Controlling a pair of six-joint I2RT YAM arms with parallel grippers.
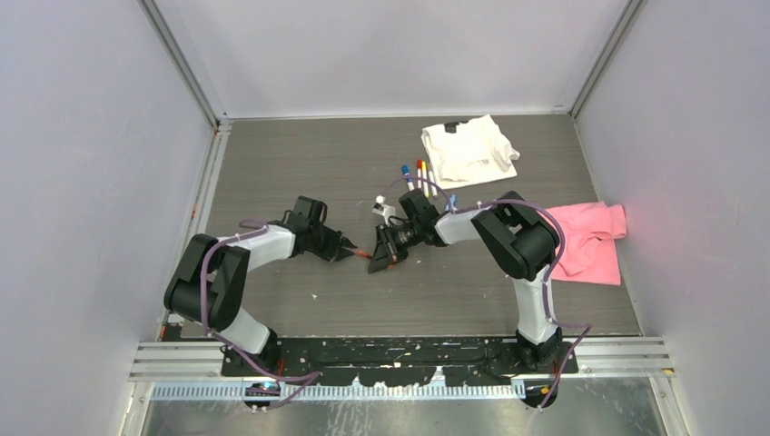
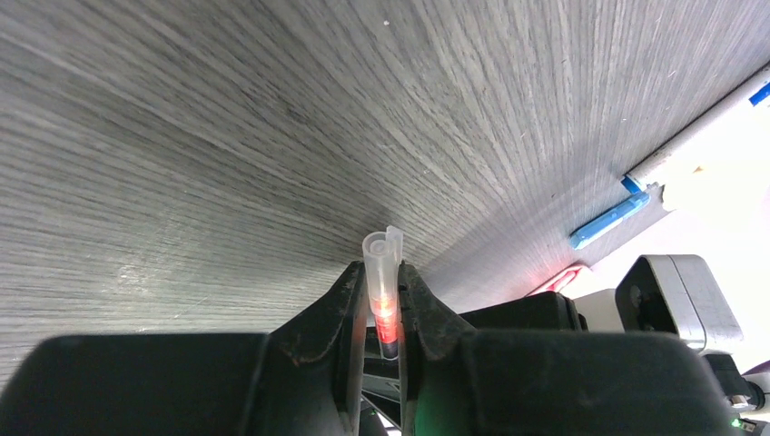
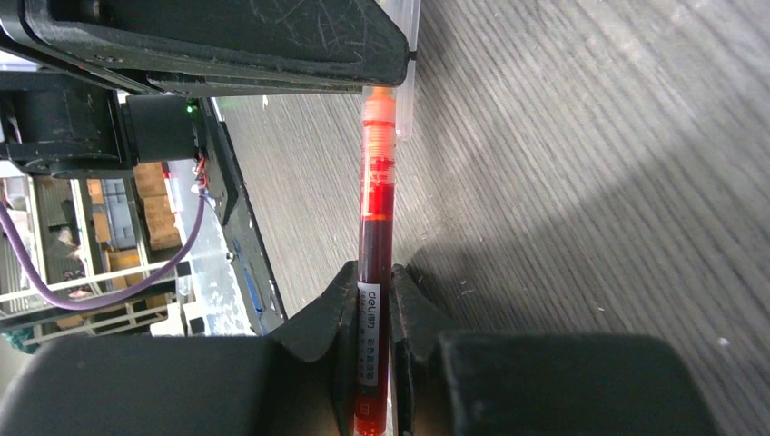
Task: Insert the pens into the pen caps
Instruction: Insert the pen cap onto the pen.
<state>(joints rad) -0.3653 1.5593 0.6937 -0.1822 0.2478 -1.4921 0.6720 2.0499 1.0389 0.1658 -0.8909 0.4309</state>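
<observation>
At the middle of the table (image 1: 300,163), the two claws meet tip to tip, the left claw (image 1: 350,248) coming in from the left and the right claw (image 1: 377,259) from the right, with a red pen (image 1: 361,252) spanning the short gap between them. Seen from the left wrist, the left claw (image 2: 381,272) is pinched narrow on a clear cap (image 2: 383,277), which stands up between the fingers with its closed top and clip pointing away from the camera; a red glow shows inside its lower part. Seen from the right wrist, the right claw (image 3: 374,272) is clamped tight on the dark red barrel of the red pen (image 3: 374,218), whose orange-red front end reaches up to the underside of the left claw, where the clear cap (image 3: 406,86) sits at its tip. How far the tip has gone into the cap cannot be told. Farther back on the table, four other pens (image 1: 420,173) with blue, red, yellow and whitish ends lie side by side just beside a crumpled white cloth (image 1: 468,150). A blue cap (image 2: 608,221) lies near them, and a pink cloth (image 1: 590,238) lies at the right edge.
</observation>
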